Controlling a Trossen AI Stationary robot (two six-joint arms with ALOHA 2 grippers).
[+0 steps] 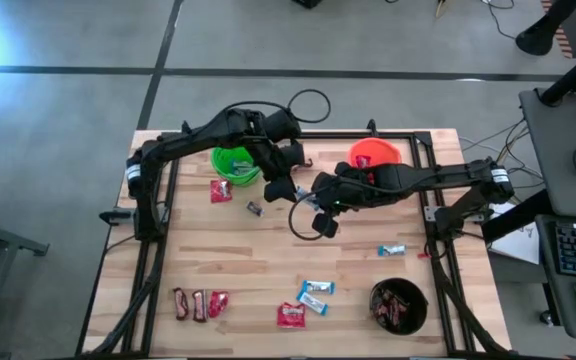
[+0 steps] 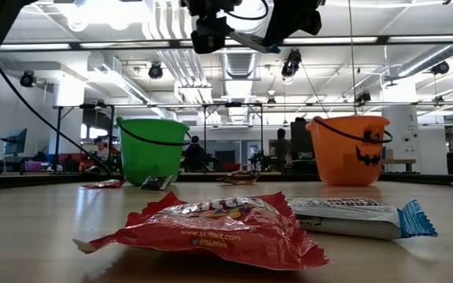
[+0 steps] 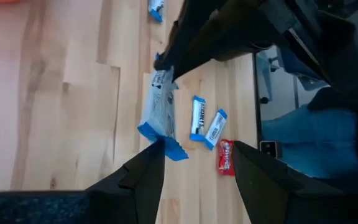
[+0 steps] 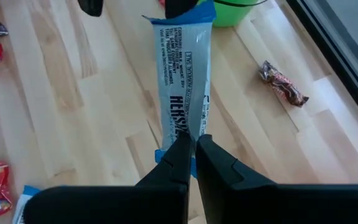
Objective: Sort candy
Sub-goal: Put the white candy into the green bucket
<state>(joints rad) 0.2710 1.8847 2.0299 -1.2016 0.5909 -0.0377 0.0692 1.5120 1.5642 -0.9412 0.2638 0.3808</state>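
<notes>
Right wrist view shows your right gripper (image 4: 193, 144) pinching one end of a light-blue-and-white bar (image 4: 183, 81), which is stretching away from its closed fingertips above the table. Your left gripper (image 3: 194, 152) is standing partly open around the bar's far end, holding nothing. You're mid-handover, I judge: next, be closing the left fingers on that end before the right lets go.
</notes>
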